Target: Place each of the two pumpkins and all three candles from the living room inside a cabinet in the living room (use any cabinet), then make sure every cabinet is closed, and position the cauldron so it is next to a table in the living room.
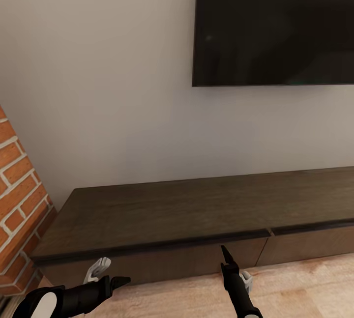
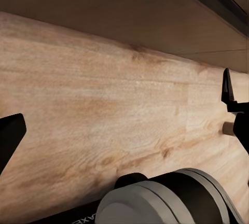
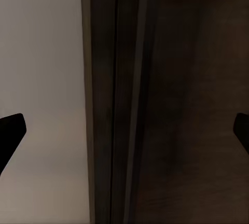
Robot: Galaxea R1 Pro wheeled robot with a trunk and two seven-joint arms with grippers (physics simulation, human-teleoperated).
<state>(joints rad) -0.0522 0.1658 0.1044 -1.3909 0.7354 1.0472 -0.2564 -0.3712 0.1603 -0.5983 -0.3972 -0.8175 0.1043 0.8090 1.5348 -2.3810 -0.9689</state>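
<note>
I face the cabinet [image 1: 196,210], its 2 visible drawer fronts shut, below a dark wall screen [image 1: 275,23]; no pumpkins, candles or cauldron show here, so I can't judge what remains. Both the left end effector [image 1: 105,274] and right end effector [image 1: 233,266] hang wide and empty above the pale wood floor [image 1: 305,288], with brick [image 1: 17,200] at my left.
</note>
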